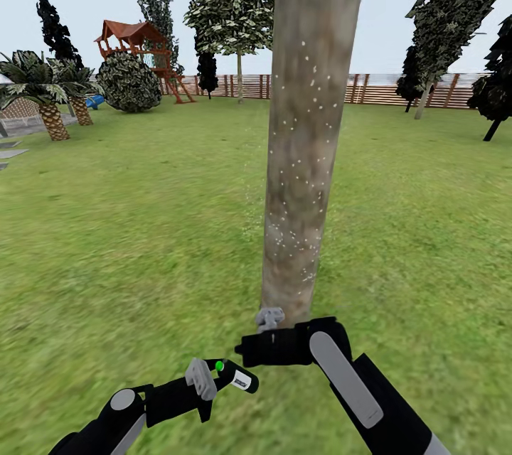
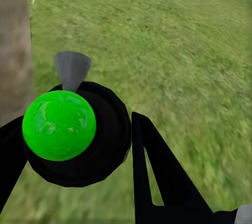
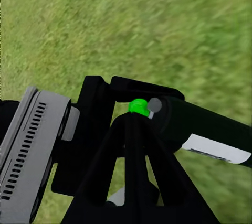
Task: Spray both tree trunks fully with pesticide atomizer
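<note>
Pesticide atomizer sits clamped in my left gripper, low in the head view, its dark body lying roughly level with the pale label stripe toward the tip and a green cap spot showing on top. In my left wrist view the same bottle appears end-on: a round black body with a bright green dome and a small grey nozzle piece pointing away from me, my black fingers pressed against its sides. My right wrist view catches the bottle from the side, label stripe and green cap both plain, with the left gripper's housing around it.

My right gripper is in front of the tree trunk, which rises straight in front of me, thick, mottled grey-brown. I cannot tell whether its fingers are apart or together; only a small grey part shows there, in front of the bark.

Pesticide dots the trunk as tiny white specks, spread from high up down to near the bottom, denser in the lower half.

Grass stretches all around. Farther back stand a wooden playhouse, palms, a round bush, a slatted fence and another tall tree.
</note>
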You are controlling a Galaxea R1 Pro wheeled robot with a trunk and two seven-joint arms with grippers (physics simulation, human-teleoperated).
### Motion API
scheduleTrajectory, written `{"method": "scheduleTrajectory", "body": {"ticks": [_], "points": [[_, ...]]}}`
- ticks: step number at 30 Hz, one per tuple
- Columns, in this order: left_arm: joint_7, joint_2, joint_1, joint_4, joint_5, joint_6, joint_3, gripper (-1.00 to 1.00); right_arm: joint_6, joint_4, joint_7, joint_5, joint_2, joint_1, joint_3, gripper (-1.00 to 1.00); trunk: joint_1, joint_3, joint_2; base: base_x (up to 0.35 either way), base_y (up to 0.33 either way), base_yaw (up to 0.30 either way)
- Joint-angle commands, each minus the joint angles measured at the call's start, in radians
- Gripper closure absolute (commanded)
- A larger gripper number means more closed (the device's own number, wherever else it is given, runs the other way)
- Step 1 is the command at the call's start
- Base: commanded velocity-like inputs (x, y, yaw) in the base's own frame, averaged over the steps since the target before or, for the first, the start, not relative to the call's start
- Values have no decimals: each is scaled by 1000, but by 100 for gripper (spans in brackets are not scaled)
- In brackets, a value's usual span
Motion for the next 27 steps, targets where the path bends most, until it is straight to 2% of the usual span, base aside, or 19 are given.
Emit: {"method": "scheduleTrajectory", "body": {"ticks": [1,10,16,27], "points": [[2,1,-1,0,6,-1,-3,100,1,1,-11,-10,1,-1,2,100,0,-1,0,0,0,0],[2,-4,-1,0,4,-1,-4,100,1,14,-12,-9,25,-1,3,100,0,-1,0,0,0,0],[2,-6,-1,1,-3,-1,-4,100,1,15,-11,-9,26,-1,34,100,0,-1,0,0,0,0],[1,-11,-1,1,-4,-1,-5,100,1,35,-15,-7,27,-1,37,100,0,-1,0,0,0,0]]}}
